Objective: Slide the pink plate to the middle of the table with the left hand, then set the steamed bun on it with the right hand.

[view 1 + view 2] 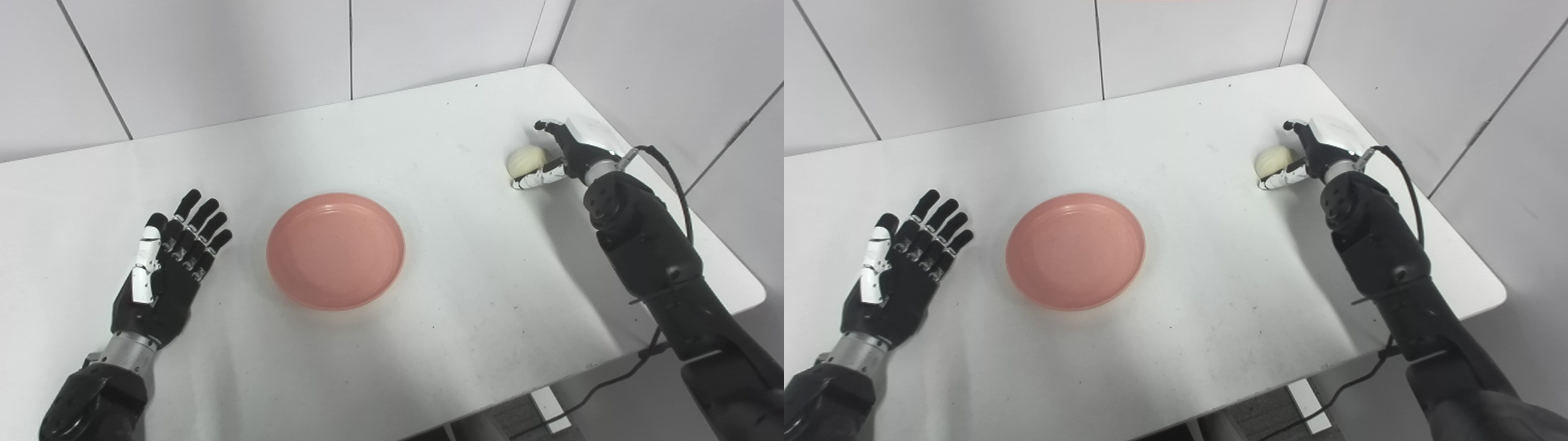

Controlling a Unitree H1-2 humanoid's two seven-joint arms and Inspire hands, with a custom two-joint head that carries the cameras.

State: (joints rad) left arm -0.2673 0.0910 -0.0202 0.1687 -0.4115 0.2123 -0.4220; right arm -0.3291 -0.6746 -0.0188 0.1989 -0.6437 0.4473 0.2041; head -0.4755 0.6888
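Note:
The pink plate [335, 250] lies empty near the middle of the white table [429, 141]. My left hand [168, 269] rests flat on the table to the plate's left, open, fingers spread, a short gap away from the rim. The pale steamed bun [525, 161] sits on the table at the far right. My right hand [560, 156] is beside it, with the white thumb under the bun's near side and the dark fingers arched over its far side. The fingers stand apart, with a gap above the bun, so the hand is open around it.
White wall panels stand close behind the table and along its right side. The table's right edge [729, 245] runs just beyond my right arm. A black cable [674, 177] loops off the right wrist and hangs below the table's front corner.

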